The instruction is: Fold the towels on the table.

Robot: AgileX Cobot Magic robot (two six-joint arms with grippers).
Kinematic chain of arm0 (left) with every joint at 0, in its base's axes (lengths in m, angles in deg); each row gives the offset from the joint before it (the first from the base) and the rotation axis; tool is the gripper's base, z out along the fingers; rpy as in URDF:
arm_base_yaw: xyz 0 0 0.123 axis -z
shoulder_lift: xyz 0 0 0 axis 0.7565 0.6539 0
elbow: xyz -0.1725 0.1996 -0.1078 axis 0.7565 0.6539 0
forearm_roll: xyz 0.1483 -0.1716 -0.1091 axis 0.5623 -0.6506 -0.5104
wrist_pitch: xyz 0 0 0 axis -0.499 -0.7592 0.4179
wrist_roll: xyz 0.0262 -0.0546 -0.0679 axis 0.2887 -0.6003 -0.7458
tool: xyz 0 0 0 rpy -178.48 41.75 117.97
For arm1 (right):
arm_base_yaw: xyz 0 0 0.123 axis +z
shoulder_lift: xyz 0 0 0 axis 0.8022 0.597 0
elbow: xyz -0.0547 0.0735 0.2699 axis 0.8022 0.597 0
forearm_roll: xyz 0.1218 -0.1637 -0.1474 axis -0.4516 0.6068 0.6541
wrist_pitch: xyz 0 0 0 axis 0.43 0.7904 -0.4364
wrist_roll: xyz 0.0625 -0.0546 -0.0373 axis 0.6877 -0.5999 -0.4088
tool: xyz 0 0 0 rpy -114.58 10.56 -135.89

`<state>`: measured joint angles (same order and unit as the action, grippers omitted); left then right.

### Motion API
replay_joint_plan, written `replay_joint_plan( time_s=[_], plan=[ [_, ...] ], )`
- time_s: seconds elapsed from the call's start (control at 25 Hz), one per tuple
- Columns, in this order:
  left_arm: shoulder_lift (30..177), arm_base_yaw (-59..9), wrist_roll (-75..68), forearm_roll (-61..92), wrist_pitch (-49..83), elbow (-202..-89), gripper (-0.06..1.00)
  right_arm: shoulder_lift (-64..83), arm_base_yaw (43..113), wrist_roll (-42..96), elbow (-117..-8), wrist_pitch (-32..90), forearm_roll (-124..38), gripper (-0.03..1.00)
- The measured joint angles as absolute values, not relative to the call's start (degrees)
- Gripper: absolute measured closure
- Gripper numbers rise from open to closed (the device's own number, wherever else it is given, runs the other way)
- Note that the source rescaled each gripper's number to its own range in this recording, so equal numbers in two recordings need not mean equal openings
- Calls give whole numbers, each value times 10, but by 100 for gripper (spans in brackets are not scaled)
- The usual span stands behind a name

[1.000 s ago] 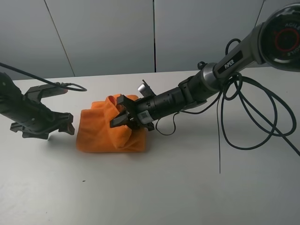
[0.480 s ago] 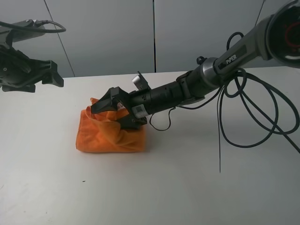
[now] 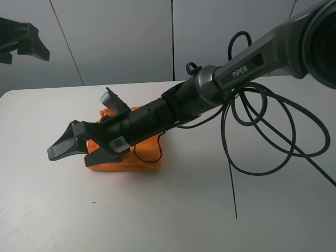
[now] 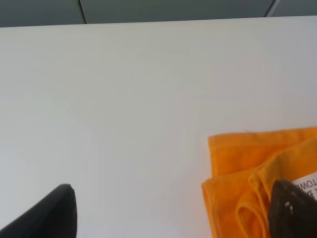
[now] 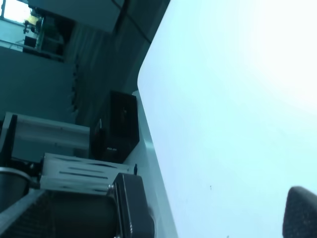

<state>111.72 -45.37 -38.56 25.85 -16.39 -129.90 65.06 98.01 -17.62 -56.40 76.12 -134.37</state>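
The orange towel (image 3: 126, 161) lies folded in a bunched pile on the white table (image 3: 173, 215), left of centre. My right arm reaches across over it. My right gripper (image 3: 71, 157) is open and empty, just past the towel's left edge and low over the table. My left gripper (image 3: 23, 44) is raised high at the far left, clear of the towel. The left wrist view shows the left gripper (image 4: 173, 213) open and empty, with the towel (image 4: 247, 168) and its white label (image 4: 308, 182) beside one fingertip (image 4: 292, 210). The right wrist view shows table but no towel.
Black cables (image 3: 262, 136) from the right arm loop over the table's right half. Grey wall panels (image 3: 126, 37) stand behind the table. In the right wrist view a dark box (image 5: 119, 131) and shelving sit beyond the table's rounded edge.
My right gripper let go of the towel, opened wider and pushed left past it. The raised fold dropped, so the towel lies lower. My left arm rose up and away to the top left.
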Motion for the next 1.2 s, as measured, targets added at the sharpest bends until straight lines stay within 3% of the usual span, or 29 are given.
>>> replay_joint_plan(
  time_s=[0.32, 0.52, 0.88, 1.2],
  plan=[
    [1083, -454, -387, 279, -188, -1301, -6, 558, 974, -198, -564, 724, -1290, -3],
    [1045, -453, -387, 284, -193, -1304, -6, 535, 924, -196, -564, 679, -1212, -3],
    [989, -453, -372, 309, -252, -1297, -6, 511, 687, -27, -560, 683, -1029, -3],
    [875, -453, -376, 312, -276, -1193, -6, 320, 548, 71, -441, 657, -900, -3]
  ],
)
